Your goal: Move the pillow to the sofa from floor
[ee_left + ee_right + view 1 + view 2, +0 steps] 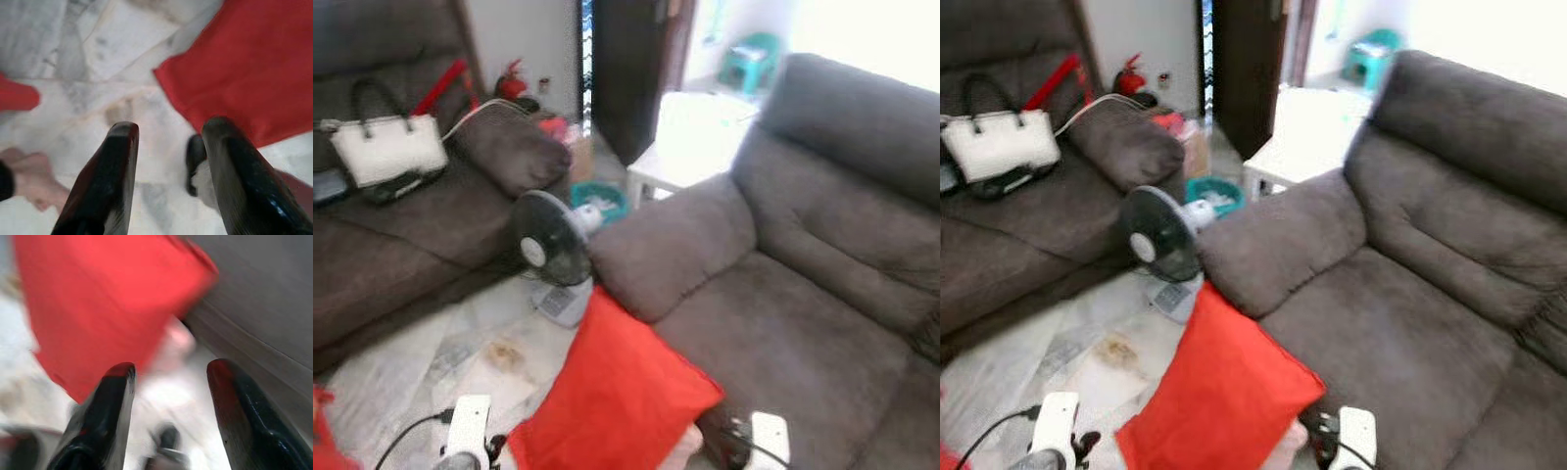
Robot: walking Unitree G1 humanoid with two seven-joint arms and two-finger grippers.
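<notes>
The red pillow (617,392) stands tilted on the pale floor, leaning against the front edge of the grey sofa (783,323) on the right. My two wrists sit low at the picture's bottom, the left one (467,431) left of the pillow and the right one (766,439) by the sofa's front. In the left wrist view my left gripper (171,132) is open above the floor, with the pillow (244,68) just beyond its fingers. My right gripper (171,369) is open too, empty, with the pillow (107,298) and the sofa front (264,298) ahead of it.
A black floor fan (551,245) stands on the floor right behind the pillow. A second grey sofa (401,245) on the left carries a white handbag (386,147). A white side table (690,137) and a teal basket (602,201) lie further back.
</notes>
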